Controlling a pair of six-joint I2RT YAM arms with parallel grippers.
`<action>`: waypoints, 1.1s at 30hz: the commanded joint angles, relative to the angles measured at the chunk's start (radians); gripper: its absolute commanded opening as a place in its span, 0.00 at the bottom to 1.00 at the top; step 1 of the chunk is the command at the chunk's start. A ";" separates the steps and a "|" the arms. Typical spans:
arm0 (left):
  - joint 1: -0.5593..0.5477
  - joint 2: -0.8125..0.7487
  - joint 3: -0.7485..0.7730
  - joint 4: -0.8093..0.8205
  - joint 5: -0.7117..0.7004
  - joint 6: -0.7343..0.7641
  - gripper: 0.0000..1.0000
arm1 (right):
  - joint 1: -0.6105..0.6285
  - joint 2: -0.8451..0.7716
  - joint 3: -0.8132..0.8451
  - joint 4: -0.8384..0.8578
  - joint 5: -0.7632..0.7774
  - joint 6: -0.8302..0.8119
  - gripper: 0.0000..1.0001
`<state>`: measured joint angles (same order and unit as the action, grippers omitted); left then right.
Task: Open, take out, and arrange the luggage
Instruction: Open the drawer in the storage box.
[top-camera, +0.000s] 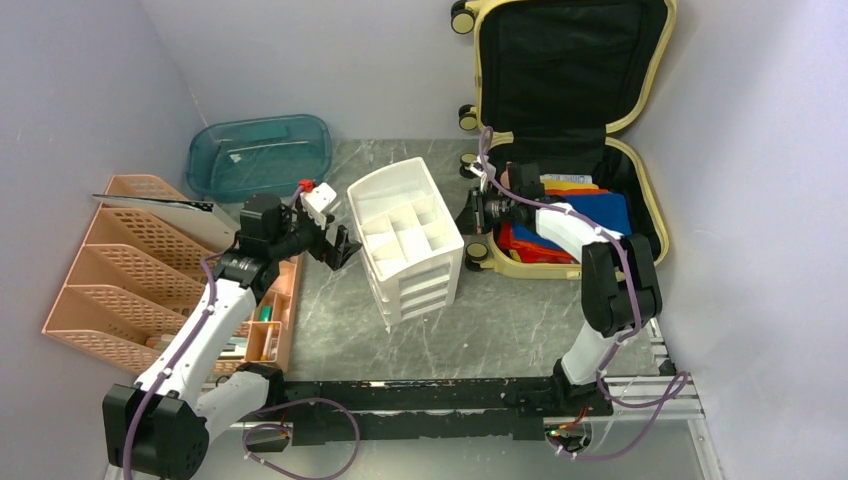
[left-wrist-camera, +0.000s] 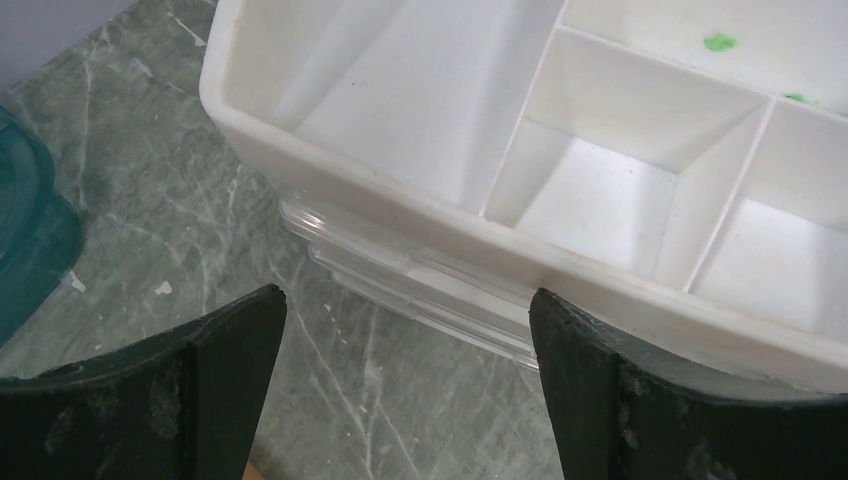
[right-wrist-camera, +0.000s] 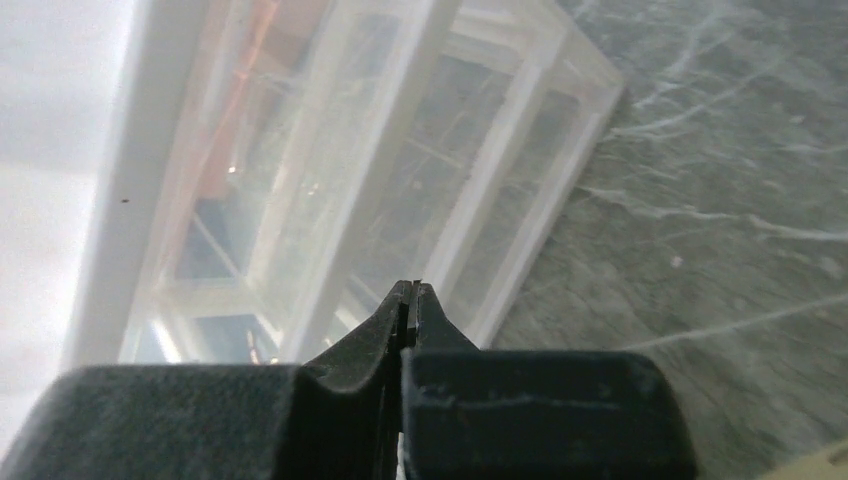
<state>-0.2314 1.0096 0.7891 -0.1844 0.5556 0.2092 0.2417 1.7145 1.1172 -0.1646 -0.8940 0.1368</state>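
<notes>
Luggage (top-camera: 570, 60) is seen at 1 o'clock on the table (top-camera: 500, 320), lid raised against the back wall, coloured items (top-camera: 590, 215) lying in the lower shell. Right gripper (right-wrist-camera: 412, 295): fingers pressed together, nothing clamped, placed at the shell's 9 o'clock rim, facing the white drawer unit (top-camera: 405, 240). Left gripper (left-wrist-camera: 408, 310): fingers held wide apart, at the unit's 9 o'clock side.
</notes>
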 joint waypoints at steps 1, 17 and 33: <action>0.000 -0.013 -0.001 0.054 0.054 -0.039 0.97 | 0.014 0.027 0.000 0.082 -0.182 0.053 0.00; 0.000 -0.002 -0.017 0.083 0.072 -0.068 0.97 | 0.094 0.117 0.029 0.037 -0.214 0.018 0.00; 0.000 0.022 -0.034 0.110 0.093 -0.088 0.97 | 0.152 0.208 0.012 0.232 -0.314 0.260 0.00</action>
<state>-0.2276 1.0199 0.7574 -0.1394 0.6064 0.1516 0.3618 1.9327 1.1183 -0.0635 -1.1236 0.3149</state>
